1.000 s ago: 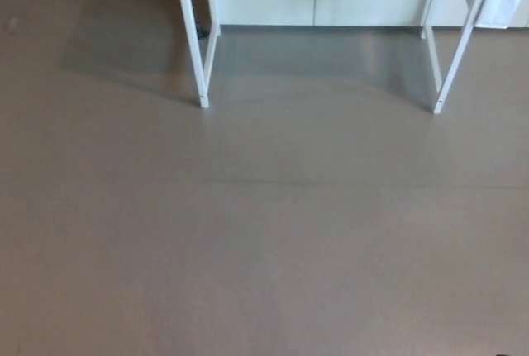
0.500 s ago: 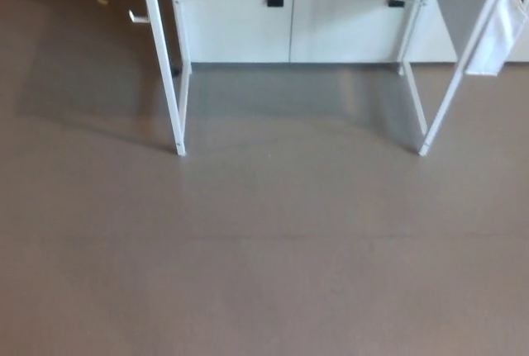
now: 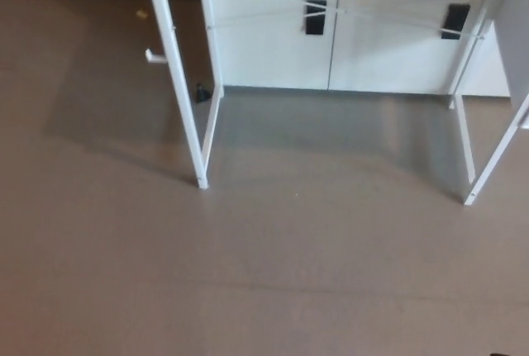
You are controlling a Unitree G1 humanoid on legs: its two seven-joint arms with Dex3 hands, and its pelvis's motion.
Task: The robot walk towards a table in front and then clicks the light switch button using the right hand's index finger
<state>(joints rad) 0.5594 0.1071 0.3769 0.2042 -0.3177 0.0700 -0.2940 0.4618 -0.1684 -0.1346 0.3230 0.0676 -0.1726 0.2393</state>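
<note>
The whole view has tilted up and shifted since half a second ago, a camera move: the desk (image 3: 178,83) legs sit lower in frame and more of the white cabinet (image 3: 331,42) behind shows. The desk stands at twelve o'clock, its top cut off by the upper edge, so the light switch is not visible; judging by the task it lies up there. Neither hand shows, so whether the fingers are spread or closed cannot be told, nor which is nearer
</note>
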